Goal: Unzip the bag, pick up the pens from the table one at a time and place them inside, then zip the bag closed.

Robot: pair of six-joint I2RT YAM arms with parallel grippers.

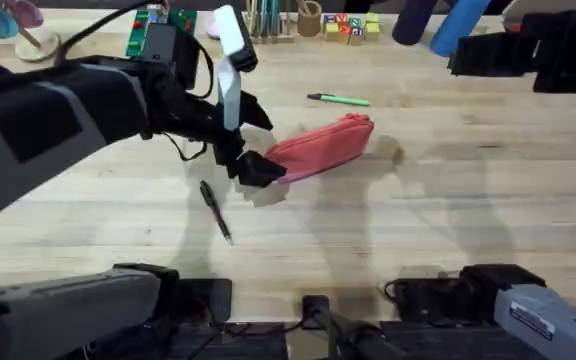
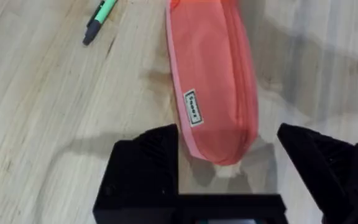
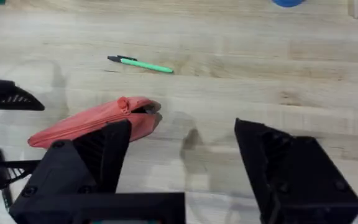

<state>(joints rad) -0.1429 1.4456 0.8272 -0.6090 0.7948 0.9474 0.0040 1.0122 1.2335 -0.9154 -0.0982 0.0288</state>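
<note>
The salmon-pink bag (image 1: 326, 143) lies slanted in the middle of the table (image 1: 468, 200), and its zipper (image 2: 248, 81) looks closed. My left gripper (image 1: 255, 163) is at the bag's left end, open. In the left wrist view its fingers (image 2: 148, 162) stand either side of the bag's end (image 2: 219, 140), apart from the fabric. The green pen (image 1: 340, 99) lies behind the bag. The black pen (image 1: 216, 210) lies in front of the left gripper. My right gripper (image 3: 179, 165) hangs open and empty above the table, well to the right of the bag (image 3: 92, 121).
Along the table's far edge stand a rack of teal sticks (image 1: 263, 20), a wooden cup (image 1: 310, 18), coloured blocks (image 1: 348, 26) and a blue object (image 1: 458, 25). A green box (image 1: 146, 32) sits at the back left.
</note>
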